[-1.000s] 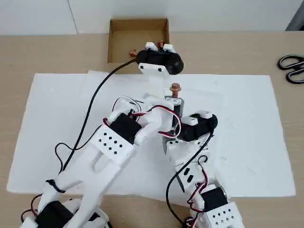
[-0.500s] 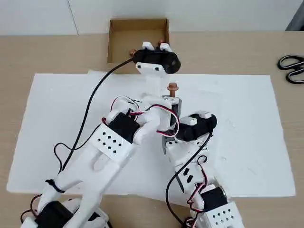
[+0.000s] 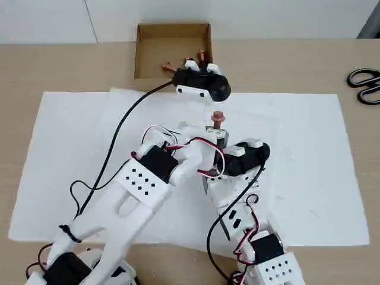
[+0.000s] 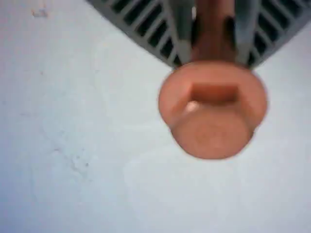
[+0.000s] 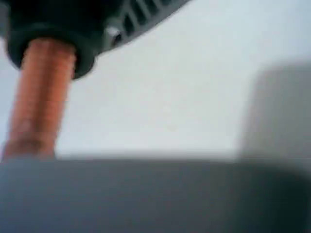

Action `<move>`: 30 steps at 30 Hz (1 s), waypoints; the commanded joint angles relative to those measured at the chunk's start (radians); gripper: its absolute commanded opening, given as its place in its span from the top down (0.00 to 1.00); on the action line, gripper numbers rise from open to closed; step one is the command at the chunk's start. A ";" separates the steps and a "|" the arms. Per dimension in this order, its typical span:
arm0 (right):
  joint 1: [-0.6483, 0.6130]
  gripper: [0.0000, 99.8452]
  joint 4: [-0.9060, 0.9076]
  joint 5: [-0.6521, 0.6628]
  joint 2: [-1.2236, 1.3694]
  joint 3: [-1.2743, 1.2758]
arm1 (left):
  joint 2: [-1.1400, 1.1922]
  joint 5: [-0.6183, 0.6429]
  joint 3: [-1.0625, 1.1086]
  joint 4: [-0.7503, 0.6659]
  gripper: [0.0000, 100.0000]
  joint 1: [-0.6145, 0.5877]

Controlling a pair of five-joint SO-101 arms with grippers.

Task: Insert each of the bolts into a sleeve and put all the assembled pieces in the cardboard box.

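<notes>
A copper bolt (image 3: 218, 117) sticks out of a dark sleeve (image 3: 221, 136) above the middle of the white mat (image 3: 309, 154). My right gripper (image 3: 220, 139) is shut on the sleeve. In the right wrist view the threaded shaft (image 5: 41, 92) runs into the black sleeve (image 5: 46, 34). My left gripper (image 3: 205, 100) is shut on the bolt's shaft just behind the head, under its black wrist camera (image 3: 202, 84). The left wrist view faces the bolt head (image 4: 212, 109) end-on and very close. The cardboard box (image 3: 145, 56) stands at the back.
Two or three copper assembled pieces (image 3: 168, 67) lie in the box near its front edge. Black scissors (image 3: 365, 86) rest on the bare table at far right. The left arm's black cable (image 3: 119, 127) loops over the mat's left half.
The bolt head has dropped closer to the sleeve. The left wrist has shifted slightly toward the bolt and uncovered more of the box's front. The right arm held still.
</notes>
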 commanded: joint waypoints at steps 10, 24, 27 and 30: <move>0.004 1.00 -0.004 -0.003 -0.019 -0.009 | -0.017 -0.040 -0.001 0.057 1.00 0.015; 0.004 1.00 -0.004 -0.003 -0.019 -0.009 | -0.017 -0.044 -0.062 0.157 1.00 0.026; 0.004 1.00 -0.004 -0.003 -0.019 -0.009 | -0.017 -0.044 -0.062 0.157 0.99 0.026; 0.004 1.00 -0.004 -0.003 -0.019 -0.009 | -0.017 -0.041 -0.062 0.160 0.93 0.026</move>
